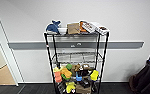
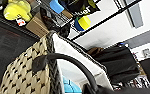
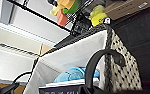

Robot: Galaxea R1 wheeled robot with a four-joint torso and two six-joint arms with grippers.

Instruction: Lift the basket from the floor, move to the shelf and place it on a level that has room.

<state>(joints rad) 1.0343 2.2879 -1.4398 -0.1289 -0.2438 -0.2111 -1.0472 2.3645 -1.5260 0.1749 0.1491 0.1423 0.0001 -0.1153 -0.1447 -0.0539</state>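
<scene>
The shelf (image 1: 49,57), a black wire rack, stands straight ahead against the white wall. Its second level (image 1: 76,61) from the top looks bare, while the top and lower tiers are full. The beige woven basket (image 2: 23,72) with pale lining (image 3: 73,53) hangs close to the rack's lower tiers, above the dark carpet floor (image 1: 36,88). My left gripper (image 2: 93,89) is shut on one dark arched handle (image 2: 73,62). The other handle (image 3: 96,60) runs into my right gripper (image 3: 87,89), also shut. Something blue (image 3: 73,73) lies inside the basket.
A blue plush toy (image 1: 53,27) and flat boxes (image 1: 94,27) crowd the top tier. Yellow, orange and green toys (image 1: 66,72) fill the lower tiers, with a cardboard box (image 2: 37,26) at the bottom. A doorway onto wooden flooring (image 1: 1,77) opens at left; dark furniture (image 1: 147,77) stands at right.
</scene>
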